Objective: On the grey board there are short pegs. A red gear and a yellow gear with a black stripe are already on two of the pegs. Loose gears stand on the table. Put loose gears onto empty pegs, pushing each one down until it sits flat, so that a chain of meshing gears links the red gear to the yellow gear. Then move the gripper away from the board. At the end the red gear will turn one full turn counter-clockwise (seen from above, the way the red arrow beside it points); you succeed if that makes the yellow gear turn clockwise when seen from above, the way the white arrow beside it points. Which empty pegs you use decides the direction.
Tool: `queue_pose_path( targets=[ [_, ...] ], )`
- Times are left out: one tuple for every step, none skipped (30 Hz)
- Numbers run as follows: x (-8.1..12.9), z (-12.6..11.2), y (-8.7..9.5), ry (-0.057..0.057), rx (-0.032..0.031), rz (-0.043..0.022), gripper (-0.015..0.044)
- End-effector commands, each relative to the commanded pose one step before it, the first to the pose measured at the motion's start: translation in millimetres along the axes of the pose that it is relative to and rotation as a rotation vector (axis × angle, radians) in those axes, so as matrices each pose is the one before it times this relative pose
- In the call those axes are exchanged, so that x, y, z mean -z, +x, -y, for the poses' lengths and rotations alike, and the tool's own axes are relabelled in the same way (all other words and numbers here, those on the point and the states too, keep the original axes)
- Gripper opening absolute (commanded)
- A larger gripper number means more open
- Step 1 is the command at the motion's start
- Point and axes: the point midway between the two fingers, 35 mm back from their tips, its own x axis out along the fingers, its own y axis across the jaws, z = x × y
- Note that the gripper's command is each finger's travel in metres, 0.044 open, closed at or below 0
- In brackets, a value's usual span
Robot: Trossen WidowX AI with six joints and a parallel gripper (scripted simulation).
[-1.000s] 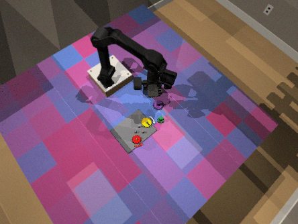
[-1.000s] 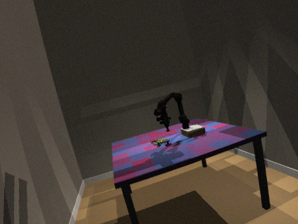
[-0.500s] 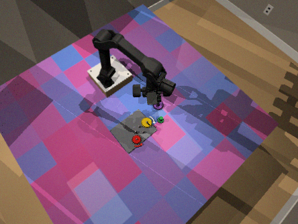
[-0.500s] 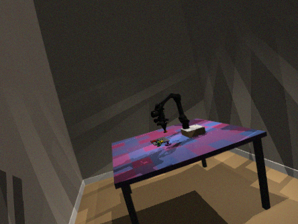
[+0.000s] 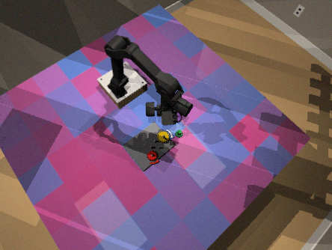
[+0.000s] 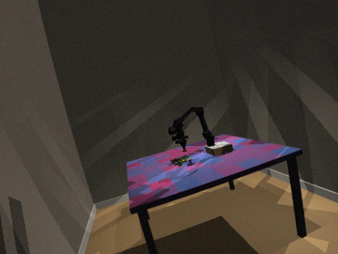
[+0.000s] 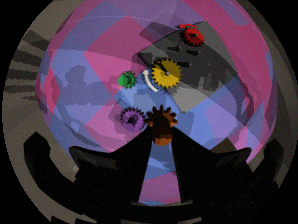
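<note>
My gripper (image 7: pixel 161 131) (image 6: pixel 185 149) is shut on an orange-brown gear (image 7: pixel 161 120) and holds it above the table, near the board's robot side. The grey board (image 5: pixel 131 145) (image 7: pixel 192 99) carries the red gear (image 5: pixel 152 157) (image 7: pixel 192 36) at its far edge and the yellow gear (image 5: pixel 163 138) (image 7: pixel 166 76) near a corner. Short dark pegs (image 7: pixel 192 52) show between these two gears. A small green gear (image 5: pixel 179 133) (image 7: pixel 127 80) stands on the table beside the yellow gear. A purple gear (image 7: pixel 132 120) (image 6: pixel 190 163) stands nearer the gripper; the arm partly hides it in the top view.
The white arrow (image 7: pixel 148 81) curves beside the yellow gear, and the red arrow (image 5: pixel 154 162) lies beside the red gear. The robot's pale base block (image 5: pixel 131 92) (image 6: pixel 219 148) stands behind the board. The arm's shadow falls over the board.
</note>
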Motion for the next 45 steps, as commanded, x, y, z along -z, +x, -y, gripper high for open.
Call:
queue_pose_path(
  targets=[
    [-10.88, 2.86, 2.6, -0.0046, -0.00103, 0.00762, 0.0],
    [-2.26, 0.99, 0.8, 0.0001, 0.00011, 0.00013, 0.0],
    [-2.26, 1.01, 0.8, 0.0001, 0.00011, 0.00013, 0.0],
    [-2.25, 1.03, 0.81, 0.0001, 0.00011, 0.00013, 0.0],
    [-2.25, 1.05, 0.81, 0.0001, 0.00011, 0.00013, 0.0],
    [-2.24, 1.08, 0.81, 0.0001, 0.00012, 0.00012, 0.0],
    [-2.24, 1.1, 0.82, 0.0001, 0.00012, 0.00012, 0.0],
    [-2.23, 1.12, 0.82, 0.0001, 0.00012, 0.00012, 0.0],
    [-2.22, 1.14, 0.82, 0.0001, 0.00012, 0.00012, 0.0],
    [-2.22, 1.16, 0.82, 0.0001, 0.00012, 0.00011, 0.0],
    [-2.21, 1.19, 0.83, 0.0001, 0.00012, 0.00011, 0.0],
    [-2.2, 1.21, 0.83, 0.0001, 0.00012, 0.00011, 0.0],
    [-2.2, 1.23, 0.83, 0.0001, 0.00012, 0.00011, 0.0],
    [-2.19, 1.25, 0.84, 0.0001, 0.00013, 0.0001, 0.0],
    [-2.18, 1.27, 0.84, 0.0001, 0.00013, 0.0001, 0.0],
    [-2.17, 1.29, 0.84, 0.0001, 0.00013, 0.0001, 0.0],
    [-2.16, 1.31, 0.84, 0.0001, 0.00013, 0.0001, 0.0],
    [-2.16, 1.34, 0.85, 0.0001, 0.00013, 0.00009, 0.0],
    [-2.15, 1.36, 0.85, 0.0001, 0.00013, 0.00009, 0.0],
    [-2.14, 1.38, 0.85, 0.0001, 0.00013, 0.00009, 0.0],
    [-2.13, 1.4, 0.86, 0.0001, 0.00013, 0.00009, 0.0],
    [-2.12, 1.42, 0.86, 0.0001, 0.00013, 0.00008, 0.0],
    [-2.11, 1.44, 0.86, 0.0001, 0.00013, 0.00008, 0.0],
    [-2.1, 1.46, 0.86, 0.0001, 0.00013, 0.00008, 0.0],
    [-2.09, 1.48, 0.87, 0.0001, 0.00014, 0.00008, 0.0],
    [-2.08, 1.51, 0.87, 0.0001, 0.00014, 0.00007, 0.0],
    [-2.07, 1.53, 0.87, 0.0001, 0.00014, 0.00007, 0.0],
    [-2.06, 1.55, 0.87, 0.0001, 0.00014, 0.00007, 0.0],
    [-2.05, 1.57, 0.88, 0.0001, 0.00014, 0.00007, 0.0],
    [-2.04, 1.59, 0.88, 0.0001, 0.00014, 0.00006, 0.0],
    [-2.03, 1.61, 0.88, 0.0001, 0.00014, 0.00006, 0.0],
    [-2.02, 1.63, 0.89, 0.0001, 0.00014, 0.00006, 0.0],
    [-2.01, 1.65, 0.89, 0.0001, 0.00014, 0.00005, 0.0],
    [-1.99, 1.67, 0.89, 0.0001, 0.00014, 0.00005, 0.0],
    [-1.98, 1.69, 0.89, 0.0001, 0.00014, 0.00005, 0.0],
    [-1.97, 1.71, 0.9, 0.0001, 0.00014, 0.00005, 0.0],
    [-1.93, 1.69, 0.87, 0.0007, 0.0002, 0.00031, 0.0],
    [-1.92, 1.7, 0.88, 0.0007, 0.0002, 0.0003, 0.0],
    [-1.89, 1.71, 0.87, 0.0005, 0.00019, 0.00023, 0.0],
    [-1.87, 1.72, 0.87, 0.0005, 0.00019, 0.00022, 0.0],
    [-1.84, 1.73, 0.87, 0.0004, 0.00018, 0.00017, 0.0],
    [-1.83, 1.74, 0.87, 0.0004, 0.00017, 0.00014, 0.0],
    [-1.78, 1.74, 0.87, 0.0002, 0.00015, 0.00004, 0.0],
    [-1.74, 1.73, 0.86, 0.0, 0.00012, -0.00004, 0.0],
    [-1.71, 1.73, 0.85, -0.0001, 0.0001, -0.00011, 0.0]
  ],
)
